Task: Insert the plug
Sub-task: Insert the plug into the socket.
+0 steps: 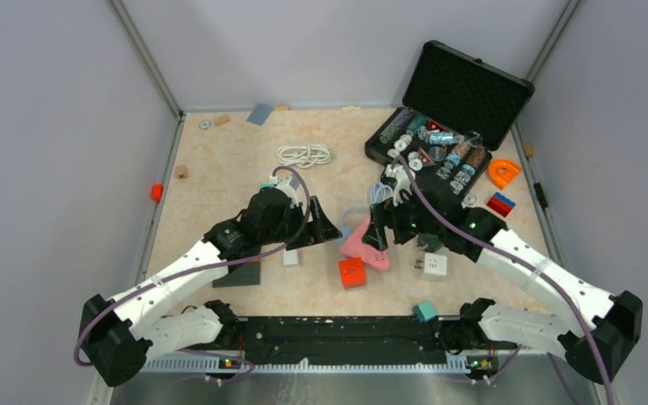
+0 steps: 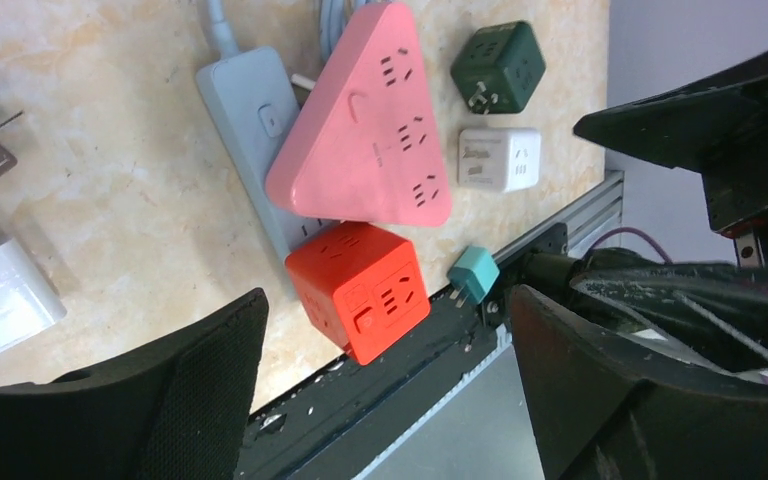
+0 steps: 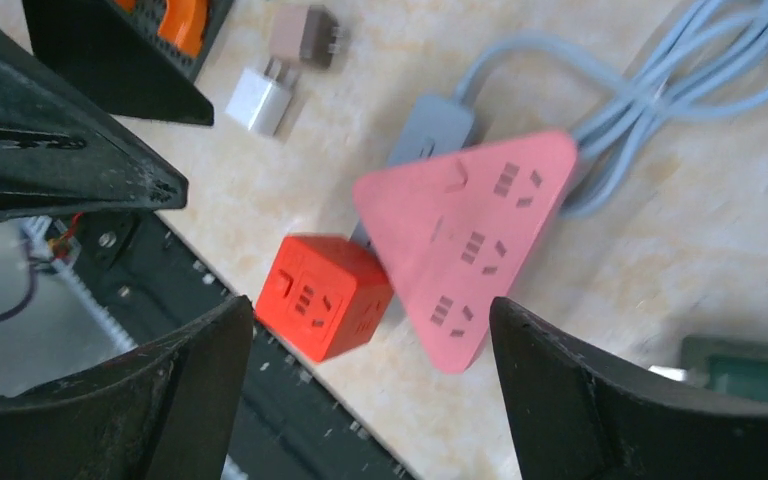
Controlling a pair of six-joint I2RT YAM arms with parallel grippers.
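**Plug-insertion scene, with the pink strip [image 2: 365, 130] as your landmark.** Your left gripper [image 2: 385, 305] hangs over the table just left of the pink strip, its jaws spread wide with nothing between them. Your right gripper [image 3: 370, 310] hangs at the strip's right side, likewise spread and empty.

A red cube [image 2: 360, 285] sits at the strip's near edge; you cannot tell whether the two touch. A grey strip [image 2: 250, 120] lies partly under the pink one, and its cable runs off on the far side. A white cube [image 2: 500, 158] and a green cube [image 2: 500, 65] sit just right of the pink strip, apart from it.

The teal plug [image 2: 473, 272] lies to the near right of the strip, beyond the red cube. It rests at the table edge against the black rail [image 2: 360, 405], with its prongs showing. A white charger [image 3: 260, 98] and a brown plug [image 3: 305, 30] lie left of the strip, apart from it.
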